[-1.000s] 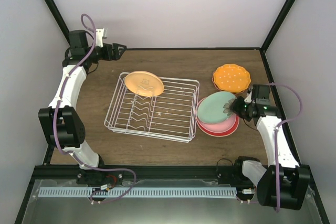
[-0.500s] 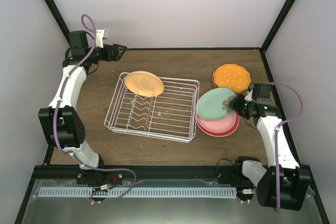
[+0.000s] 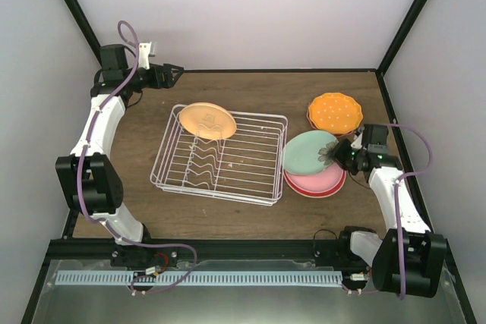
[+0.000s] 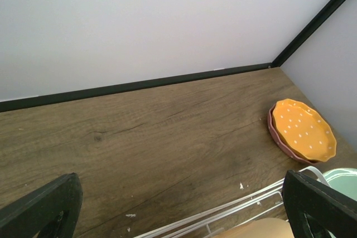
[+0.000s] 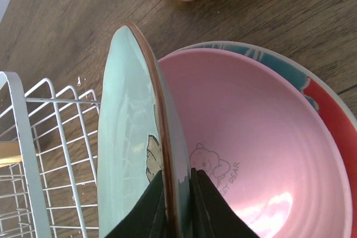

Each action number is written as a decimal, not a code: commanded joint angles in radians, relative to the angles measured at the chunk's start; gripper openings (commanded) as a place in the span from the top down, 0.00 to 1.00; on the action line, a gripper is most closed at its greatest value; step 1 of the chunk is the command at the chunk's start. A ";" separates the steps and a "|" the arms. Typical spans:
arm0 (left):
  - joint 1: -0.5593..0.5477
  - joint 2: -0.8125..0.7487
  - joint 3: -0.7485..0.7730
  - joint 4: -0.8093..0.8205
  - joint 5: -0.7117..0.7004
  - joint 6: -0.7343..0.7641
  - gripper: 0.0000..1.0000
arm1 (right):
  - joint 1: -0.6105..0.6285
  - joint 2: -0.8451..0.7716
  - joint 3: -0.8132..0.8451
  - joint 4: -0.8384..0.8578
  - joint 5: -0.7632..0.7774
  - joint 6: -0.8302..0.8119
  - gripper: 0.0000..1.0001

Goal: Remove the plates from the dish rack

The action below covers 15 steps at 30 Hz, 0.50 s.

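Note:
My right gripper is shut on the rim of the teal plate, holding it tilted over the pink plate that lies in the red-and-teal plate. In the right wrist view the teal plate stands on edge between my fingers, the pink plate behind it. A pale yellow plate leans in the white dish rack at its far left. The dotted orange plate lies on a pink scalloped one at the far right. My left gripper is open near the back wall.
The rack's near wires show at the left of the right wrist view. The left wrist view shows bare wood tabletop, the rack's far rim and the orange plate. Black frame posts stand at both back corners.
My right gripper with the teal plate has moved slightly left and lower over the pink plate. The left arm has not moved.

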 commanded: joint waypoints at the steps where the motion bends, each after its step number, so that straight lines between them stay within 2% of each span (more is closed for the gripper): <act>1: 0.004 -0.005 -0.014 0.009 0.019 0.011 0.00 | -0.003 0.000 -0.008 0.052 -0.042 0.002 0.84; 5: 0.003 -0.004 -0.014 0.009 0.021 0.011 0.00 | -0.003 0.001 -0.010 0.021 -0.019 -0.005 0.66; 8: 0.004 -0.002 -0.014 0.009 0.022 0.013 0.00 | -0.003 -0.002 -0.017 0.001 -0.005 -0.011 0.57; 15: 0.004 -0.001 -0.018 0.007 0.025 0.014 0.00 | -0.003 -0.014 -0.040 -0.026 0.019 -0.003 0.53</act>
